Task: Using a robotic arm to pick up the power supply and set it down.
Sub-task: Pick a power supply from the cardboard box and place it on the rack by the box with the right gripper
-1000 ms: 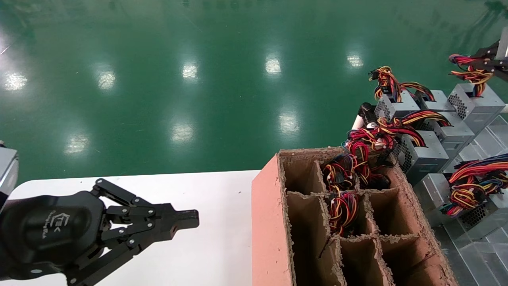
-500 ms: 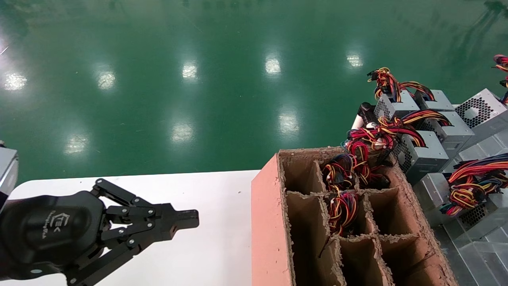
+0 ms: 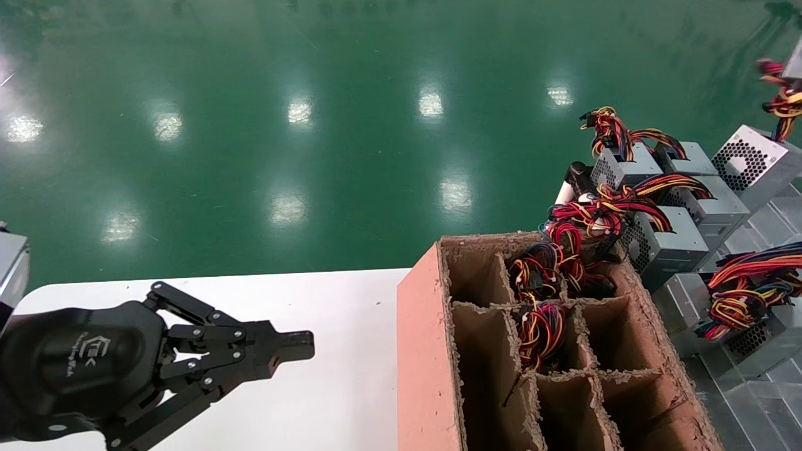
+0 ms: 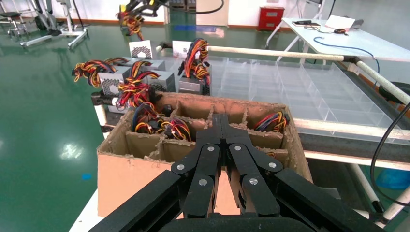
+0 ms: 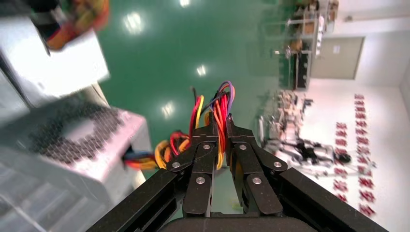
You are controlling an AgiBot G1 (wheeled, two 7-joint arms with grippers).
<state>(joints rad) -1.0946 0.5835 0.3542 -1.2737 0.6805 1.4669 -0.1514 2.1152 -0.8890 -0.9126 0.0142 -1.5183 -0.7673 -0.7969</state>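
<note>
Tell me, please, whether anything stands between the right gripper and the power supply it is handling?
Nothing does: the right gripper is shut on the wire bundle of the power supply, which hangs tilted by its wires at the far right. The left gripper is parked over the white table.

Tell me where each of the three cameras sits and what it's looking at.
Head view: on the head, looking down at the cardboard box; left gripper shows.
Left wrist view: behind the shut left gripper, facing the box.
Right wrist view: behind the right gripper, clamping the power supply's wires.
Shared: box and left gripper.
</note>
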